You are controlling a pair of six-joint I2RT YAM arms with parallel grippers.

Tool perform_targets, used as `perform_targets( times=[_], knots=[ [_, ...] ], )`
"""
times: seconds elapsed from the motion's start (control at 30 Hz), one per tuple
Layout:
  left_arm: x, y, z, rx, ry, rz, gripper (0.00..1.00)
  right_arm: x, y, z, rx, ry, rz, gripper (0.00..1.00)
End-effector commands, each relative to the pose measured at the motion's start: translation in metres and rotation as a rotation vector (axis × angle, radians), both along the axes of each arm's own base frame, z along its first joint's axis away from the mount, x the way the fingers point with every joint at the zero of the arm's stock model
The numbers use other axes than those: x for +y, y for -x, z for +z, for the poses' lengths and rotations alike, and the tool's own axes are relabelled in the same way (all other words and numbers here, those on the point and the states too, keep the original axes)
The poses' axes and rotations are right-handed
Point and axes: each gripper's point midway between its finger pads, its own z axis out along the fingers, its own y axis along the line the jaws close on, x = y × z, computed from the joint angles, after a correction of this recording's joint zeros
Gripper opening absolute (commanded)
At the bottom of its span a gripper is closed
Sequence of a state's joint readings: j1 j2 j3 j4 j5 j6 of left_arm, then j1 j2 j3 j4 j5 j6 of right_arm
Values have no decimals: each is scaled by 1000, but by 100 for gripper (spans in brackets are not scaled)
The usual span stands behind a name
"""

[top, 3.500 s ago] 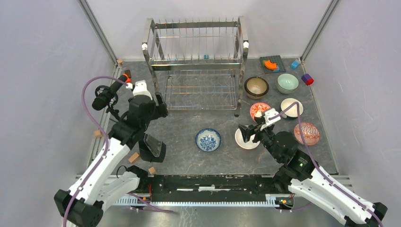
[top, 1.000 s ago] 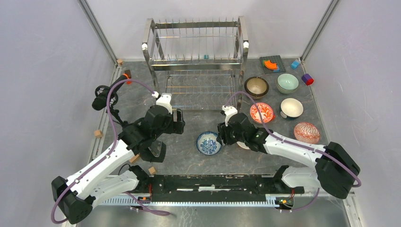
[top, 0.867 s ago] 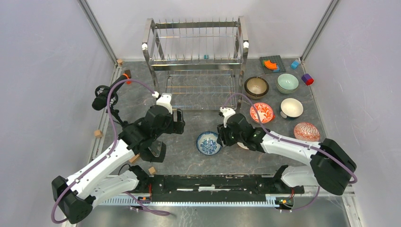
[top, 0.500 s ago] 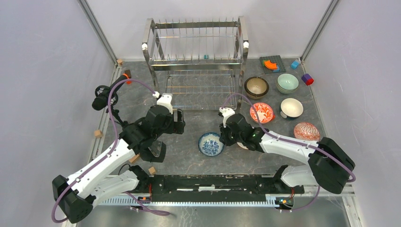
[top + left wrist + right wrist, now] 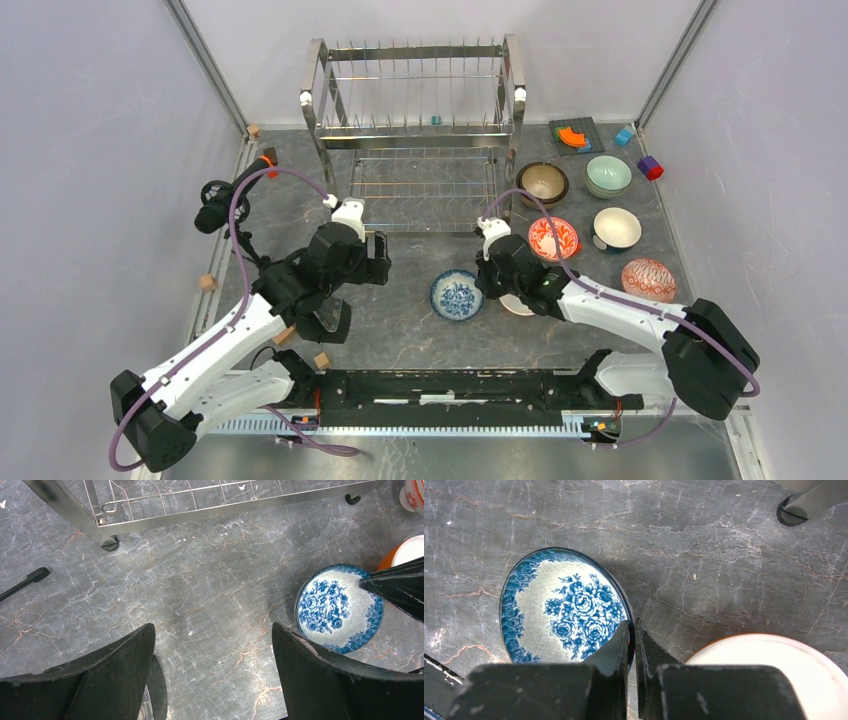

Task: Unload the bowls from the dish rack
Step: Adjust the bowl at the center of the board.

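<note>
White bowl with orange underside (image 5: pixel 517 304) mostly hidden beneath right arm (image 5: pixel 610 305). Right arm stretched low toward frame centre, right jaws clamped on rim of round blue-and-white floral ceramic bowl (image 5: pixel 457 295), mid grey marbled bench (image 5: pixel 400 330), below shiny steel wire dish rack (image 5: pixel 415 140). Left jaws wide apart.

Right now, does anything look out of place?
Nothing spilled or broken. One oddity: a small blue block seems to sit in the otherwise bare dish rack. The right gripper pinches the rim of the blue-and-white bowl.
</note>
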State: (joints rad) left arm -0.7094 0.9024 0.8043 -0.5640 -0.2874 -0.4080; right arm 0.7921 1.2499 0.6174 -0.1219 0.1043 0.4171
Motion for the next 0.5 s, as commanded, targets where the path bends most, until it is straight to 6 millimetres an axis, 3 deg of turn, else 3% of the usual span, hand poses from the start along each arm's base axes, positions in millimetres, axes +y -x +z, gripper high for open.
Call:
perform_targets(
  times=[0.0,0.3,0.37,0.47],
  knots=[
    [-1,-2,7,-15,16,14,92,-2,-17,9,-47,-4,-29,8],
    [-2,-2,5,-8,5,15,92,-13,-25,0,-32,0,-39,9],
    [-2,-2,4,-6,4,14,92,-12,-23,-1,-26,1,-20,17],
    [-2,-2,4,-5,3,14,92,-13,-20,-2,-30,-1,-8,38]
  ],
)
